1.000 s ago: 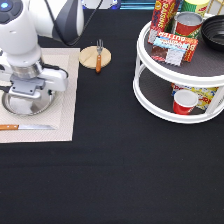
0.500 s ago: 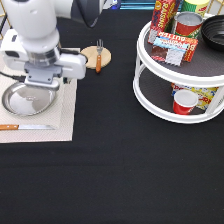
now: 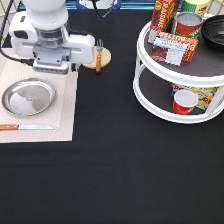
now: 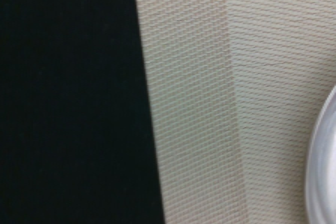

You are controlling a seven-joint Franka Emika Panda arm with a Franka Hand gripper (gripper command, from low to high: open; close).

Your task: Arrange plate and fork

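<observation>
We see the round shallow shiny silver metal plate point(image 3: 28, 96) with its raised rim lying flat on the pale beige woven placemat point(image 3: 62, 117), at the exterior view's left. Its surface mirrors the surroundings and carries nothing. Below it on the same mat lies the wooden-handled knife with a long flat blade point(image 3: 26, 127), blade pointing to the exterior view's right.

The small fork with an orange-brown wooden handle and short silver tines point(image 3: 99, 57) rests on the small round pale wooden disc point(image 3: 98, 57), tines toward the exterior view's top, off the mat and on the black bench point(image 3: 115, 170).

The white arm's pincer point(image 3: 51, 67) sits above the mat's upper right corner, between plate and fork, holding nothing we can see. Its fingers are mostly covered by the white hand body, but they are wide apart.

At the exterior view's right stands a white two-tier round rack point(image 3: 180, 75): cans, a flat packet and a black bowl on top, a red cup point(image 3: 184, 102) below.

The wrist view adds only close detail: the mat's woven texture point(image 4: 225, 110), its straight edge against the black bench point(image 4: 67, 110), and a bright curved sliver of the plate rim point(image 4: 324, 165). Fork, knife and rack show only in the exterior view.
</observation>
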